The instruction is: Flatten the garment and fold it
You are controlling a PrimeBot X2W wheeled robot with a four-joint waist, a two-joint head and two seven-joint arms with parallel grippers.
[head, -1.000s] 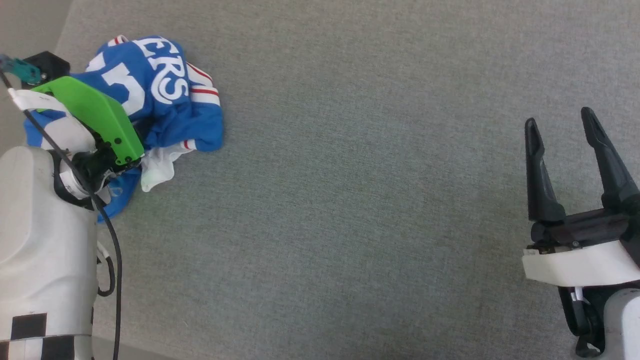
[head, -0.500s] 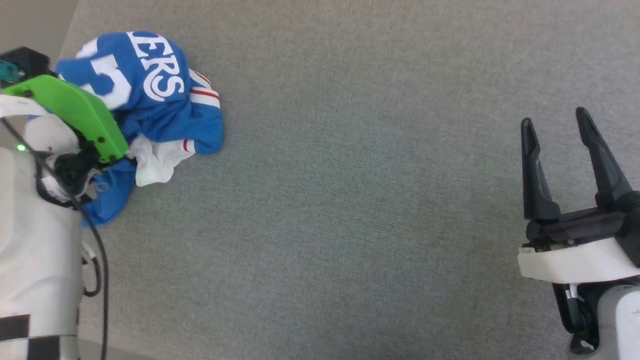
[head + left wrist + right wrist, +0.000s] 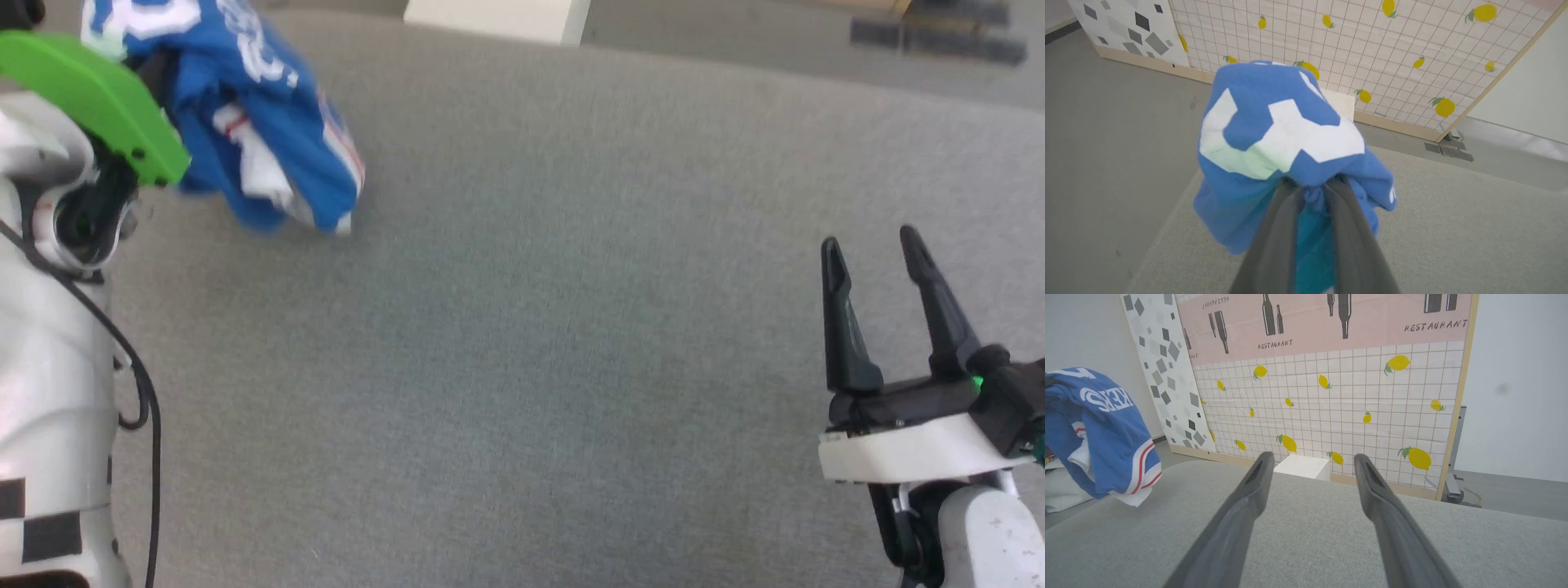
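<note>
The garment [image 3: 253, 139], a royal-blue jersey with white lettering and red-and-white trim, hangs bunched at the upper left of the head view, clear of the grey surface. In the left wrist view my left gripper [image 3: 1310, 185] is shut on a fold of the garment [image 3: 1274, 130], whose blue and white cloth drapes over the fingertips. In the head view the green wrist cover [image 3: 90, 102] hides that gripper. My right gripper [image 3: 869, 237] stands open at the lower right, nothing between its fingers. The right wrist view shows the garment [image 3: 1106, 433] hanging at far left, well away from my right gripper [image 3: 1310, 457].
A grey fabric-covered surface [image 3: 531, 327] spreads under both arms. Beyond its far edge stand a small white box [image 3: 1302, 465] and a lemon-patterned panel [image 3: 1331, 408]. A black cable [image 3: 139, 392] runs down my left arm.
My left gripper closed on the garment and raised it off the surface, so it now hangs instead of lying crumpled. The head camera tilted up. The right gripper stayed open.
</note>
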